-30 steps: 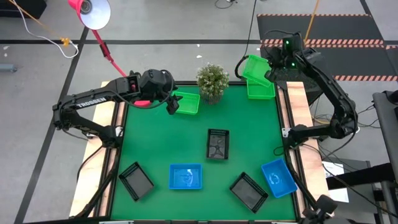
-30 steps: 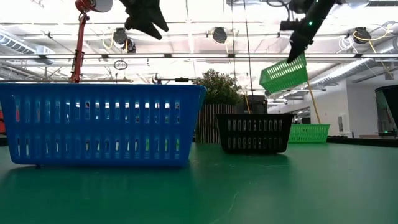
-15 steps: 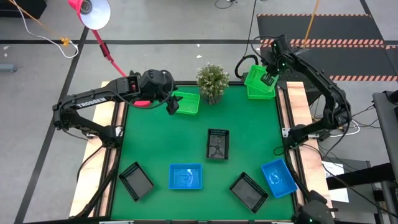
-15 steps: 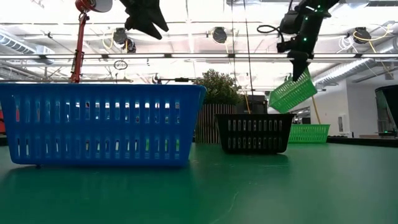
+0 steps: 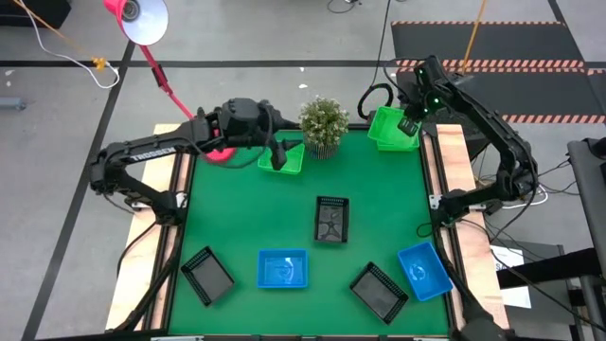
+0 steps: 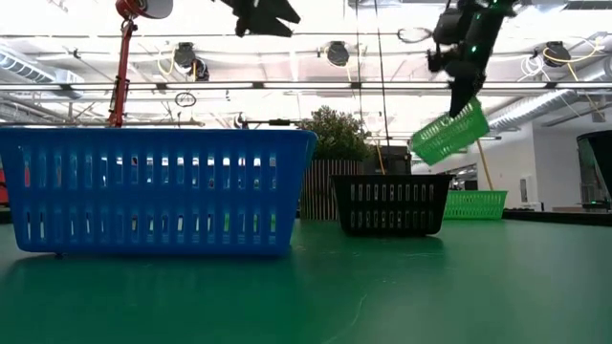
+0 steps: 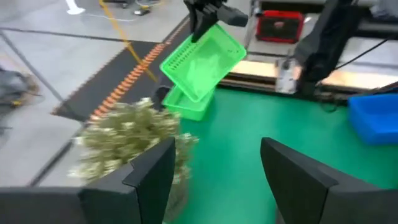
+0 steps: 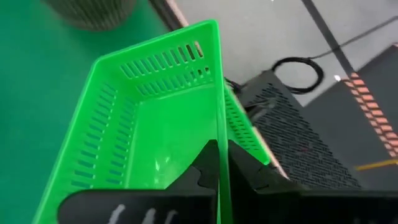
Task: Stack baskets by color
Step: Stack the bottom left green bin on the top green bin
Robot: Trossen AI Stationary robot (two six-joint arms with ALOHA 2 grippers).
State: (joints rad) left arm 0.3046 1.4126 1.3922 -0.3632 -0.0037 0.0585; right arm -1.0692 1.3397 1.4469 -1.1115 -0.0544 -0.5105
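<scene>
1. In the high view, eight baskets are seen: a green basket (image 5: pixel 284 157) at about 11 o'clock on the table (image 5: pixel 237 227), two green ones at 1 o'clock, a black basket (image 5: pixel 330 219) near the centre, and two black and two blue ones along the 6 o'clock edge.
2. The right gripper (image 5: pixel 409 124) is pinched on the wall of the raised green basket (image 5: pixel 391 124), directly over the resting green basket (image 5: pixel 399 142).
3. The low view and the left wrist view show the raised basket (image 6: pixel 449 133) tilted and clear of the table.
4. The clamped wall (image 8: pixel 219 124) is shown edge-on between the fingers only in the right wrist view.
5. The left gripper (image 5: pixel 276 155) is seen over the 11 o'clock basket; its fingers (image 7: pixel 149 180) are shown spread and empty in the left wrist view.
</scene>
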